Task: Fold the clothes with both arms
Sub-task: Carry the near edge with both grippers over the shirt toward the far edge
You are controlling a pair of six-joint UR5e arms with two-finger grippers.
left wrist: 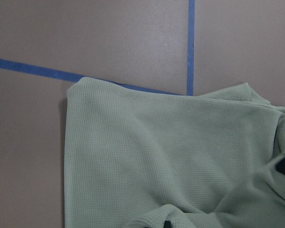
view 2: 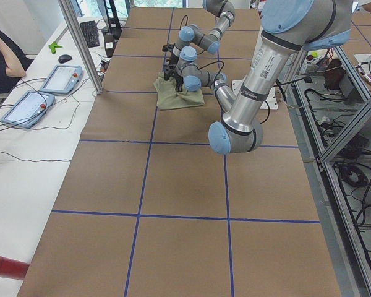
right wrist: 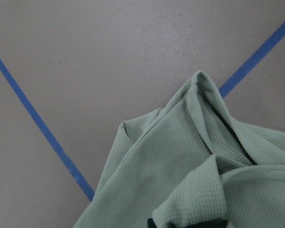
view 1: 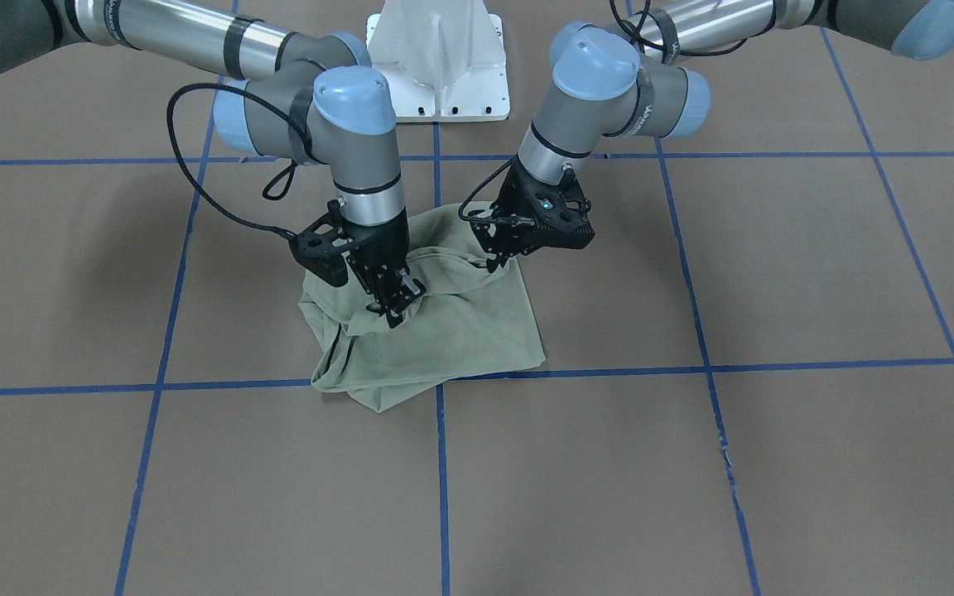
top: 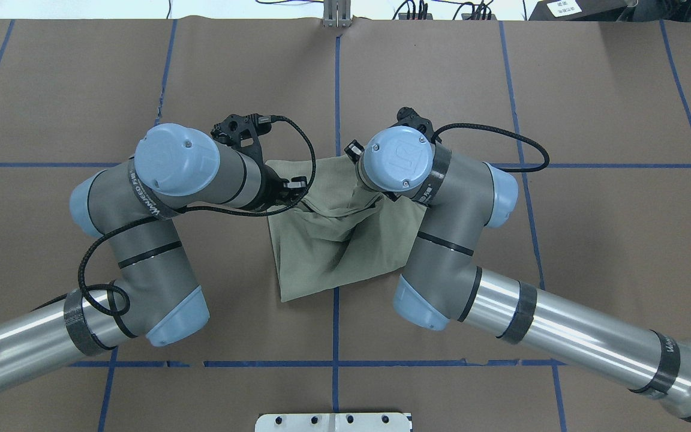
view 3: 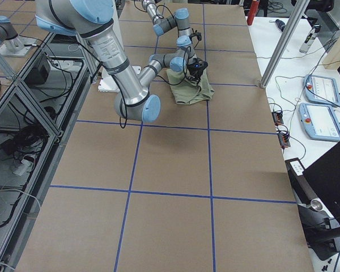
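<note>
The shirt [view 1: 460, 331] is one pale green piece. It is crumpled near the middle of the brown surface [view 1: 816, 480], on a crossing of the blue tape lines [view 1: 775, 365].

Two arms are counted, the left arm [view 1: 609, 91] and the right arm [view 1: 357, 141], each with one end effector. The left end effector [view 1: 495, 261] is pinched narrow on a raised fold of the shirt. The right end effector [view 1: 394, 305] is pinched narrow on a bunch of cloth on top of the shirt. A small peak of cloth is pulled up at each grip. One flat corner of the shirt is left lying close to a tape line, on the side away from the base.

Wide bare room is seen on every side of the shirt, and the surface's edges are well away from it.

From overhead, the right end effector is hidden under its own wrist. In both wrist views only cloth, tape and surface are seen, with dark bits cut off at the bottom edge. The neck, sleeves and label cannot be made out in the folds. In the left side view, one person [view 2: 3, 52] is cut off by the picture's edge beside two flat screens [view 2: 60, 78].
</note>
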